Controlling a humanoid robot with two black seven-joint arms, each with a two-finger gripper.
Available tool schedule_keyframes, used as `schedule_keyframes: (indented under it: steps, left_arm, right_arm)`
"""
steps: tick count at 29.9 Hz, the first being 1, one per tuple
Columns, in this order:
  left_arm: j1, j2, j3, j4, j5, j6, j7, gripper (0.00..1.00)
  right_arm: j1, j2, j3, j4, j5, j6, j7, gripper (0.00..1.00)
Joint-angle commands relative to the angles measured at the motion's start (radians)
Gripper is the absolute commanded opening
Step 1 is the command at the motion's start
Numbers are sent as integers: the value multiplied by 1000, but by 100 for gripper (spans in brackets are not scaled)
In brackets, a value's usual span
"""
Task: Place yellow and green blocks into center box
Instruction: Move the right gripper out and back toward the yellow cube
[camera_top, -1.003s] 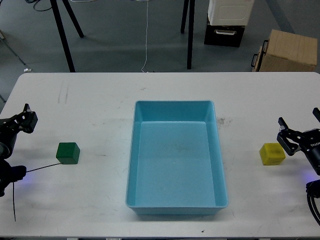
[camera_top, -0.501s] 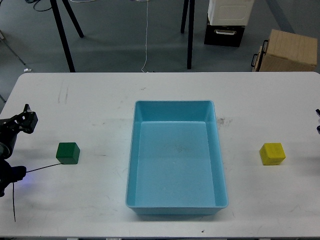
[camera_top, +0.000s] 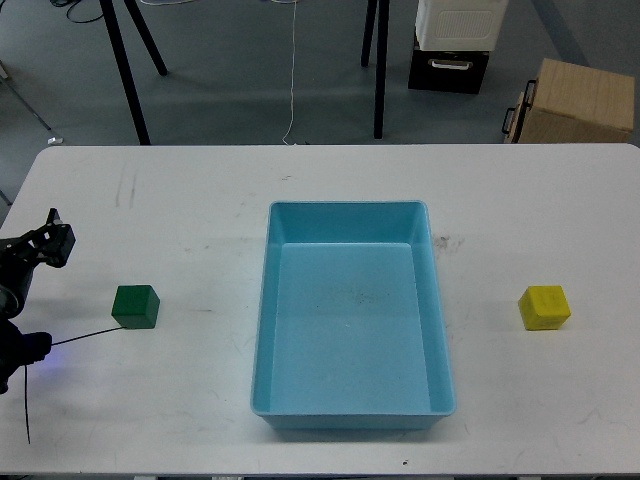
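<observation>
The light blue box (camera_top: 268, 300) stands open and empty in the middle of the white table. A green block (camera_top: 135, 306) sits on the table to its left. A yellow block (camera_top: 545, 307) sits on the table to its right. My left gripper (camera_top: 52, 238) is at the table's far left edge, up and to the left of the green block and apart from it. It is small and dark, so its fingers cannot be told apart. My right gripper is out of view.
A thin black cable (camera_top: 85, 338) runs from my left arm to just below the green block. Beyond the table's far edge stand black stand legs (camera_top: 125, 70), a white and black case (camera_top: 455, 40) and a wooden cabinet (camera_top: 578, 100).
My right gripper, which was next to the yellow block at the right edge, has drawn back out of view. The left arm and both blocks have not moved.
</observation>
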Motion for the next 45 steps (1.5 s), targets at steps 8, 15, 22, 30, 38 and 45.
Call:
schedule_keyframes:
  steps: [8, 15, 22, 30, 38, 45]
  left_arm:
    - [0, 8, 0, -6, 0, 1, 0, 100]
    - [0, 8, 0, -6, 0, 1, 0, 100]
    - [5, 15, 0, -6, 0, 13, -2, 100]
    - [5, 15, 0, -8, 0, 18, -2, 100]
    - [6, 17, 0, -8, 1, 27, -2, 100]
    - [6, 17, 0, -8, 1, 27, -2, 100]
  right_arm:
    - [1, 3, -4, 27, -623, -24, 30, 100]
    - [-1, 3, -24, 129, -1378, -244, 29, 100]
    - [25, 31, -221, 223, -1655, -494, 29, 100]
    - [296, 171, -612, 219, -1707, -466, 29, 100]
    - [557, 202, -961, 206, -1695, -460, 29, 100]
    - [554, 200, -996, 205, -1690, -408, 29, 100]
